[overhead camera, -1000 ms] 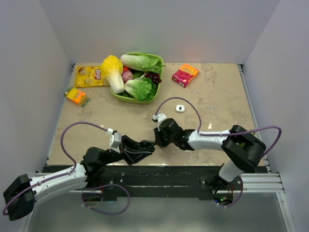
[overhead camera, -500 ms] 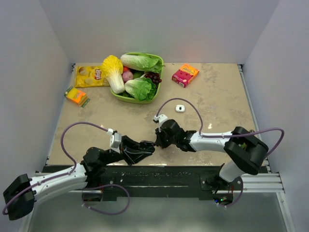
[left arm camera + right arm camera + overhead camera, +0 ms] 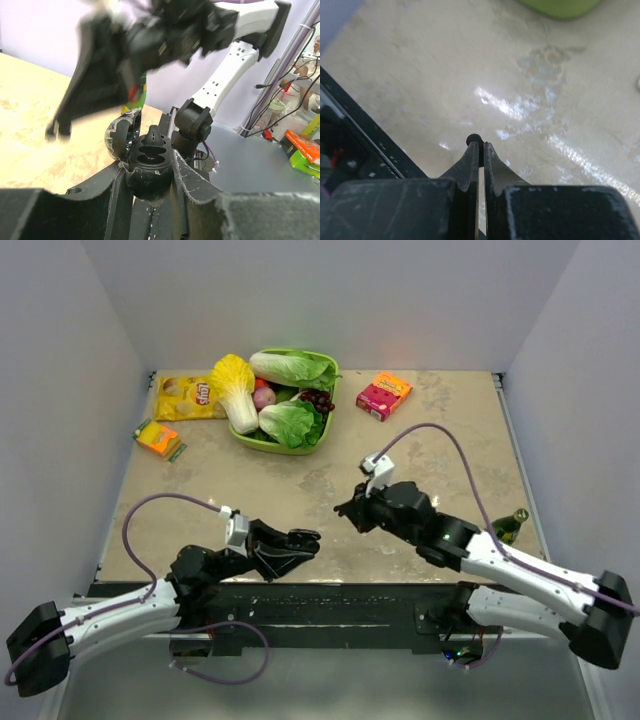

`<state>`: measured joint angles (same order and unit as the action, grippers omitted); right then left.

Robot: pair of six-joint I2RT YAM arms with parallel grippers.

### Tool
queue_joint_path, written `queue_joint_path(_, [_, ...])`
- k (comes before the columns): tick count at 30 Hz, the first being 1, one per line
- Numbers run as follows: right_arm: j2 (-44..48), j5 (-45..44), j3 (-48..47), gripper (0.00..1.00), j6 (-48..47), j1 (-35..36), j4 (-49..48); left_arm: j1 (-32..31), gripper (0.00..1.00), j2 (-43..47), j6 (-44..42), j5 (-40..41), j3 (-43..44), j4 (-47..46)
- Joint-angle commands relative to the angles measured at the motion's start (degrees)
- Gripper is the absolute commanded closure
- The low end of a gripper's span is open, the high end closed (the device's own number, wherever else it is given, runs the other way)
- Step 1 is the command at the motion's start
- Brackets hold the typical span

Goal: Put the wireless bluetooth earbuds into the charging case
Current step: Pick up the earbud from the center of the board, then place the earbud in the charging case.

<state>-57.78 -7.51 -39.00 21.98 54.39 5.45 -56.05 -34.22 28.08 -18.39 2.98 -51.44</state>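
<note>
Right gripper (image 3: 480,146) is clenched on a tiny black earbud (image 3: 473,139) at its tips, just right of the left gripper (image 3: 303,540), which grasps the open black shell (image 3: 150,155)

Lay's on yellow chip bag (image 3: 185,398)

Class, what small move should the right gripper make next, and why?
Probably bring the right gripper, a tiny black bud seemingly pinched at its shut tips, over the open black clamshell case in the left gripper; bud and case are apart.
</note>
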Motion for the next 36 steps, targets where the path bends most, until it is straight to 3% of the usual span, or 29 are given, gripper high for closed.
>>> queue_joint_path(1, [10.5,-3.0,-5.0,1.00,-2.8,0.3,3.6,-0.4,1.00,-2.8,-0.3,0.4,-2.8,-4.1])
queue_joint_path(8, [18.7,14.4,-7.8,1.00,-9.3,0.4,2.4,-0.4,1.00,-7.3,-0.4,-0.9,-1.2,-6.7])
queue_joint_path(15, [15.5,27.1,-13.4,1.00,-13.8,0.6,9.3,-0.4,1.00,-10.0,-1.1,-4.5,1.5,-7.5])
queue_joint_path(21, [14.5,27.2,-12.6,1.00,-14.3,4.7,8.4,-0.4,1.00,-13.2,-1.1,-8.3,2.6,-11.0])
queue_joint_path(28, [10.2,20.7,-13.3,1.00,-16.2,14.0,8.9,-0.4,1.00,-17.5,-1.5,-10.7,5.0,-12.7])
queue_joint_path(36, [8.1,14.7,-12.4,1.00,-17.2,16.3,8.5,-0.4,1.00,-20.1,-1.5,-13.6,6.2,-16.4])
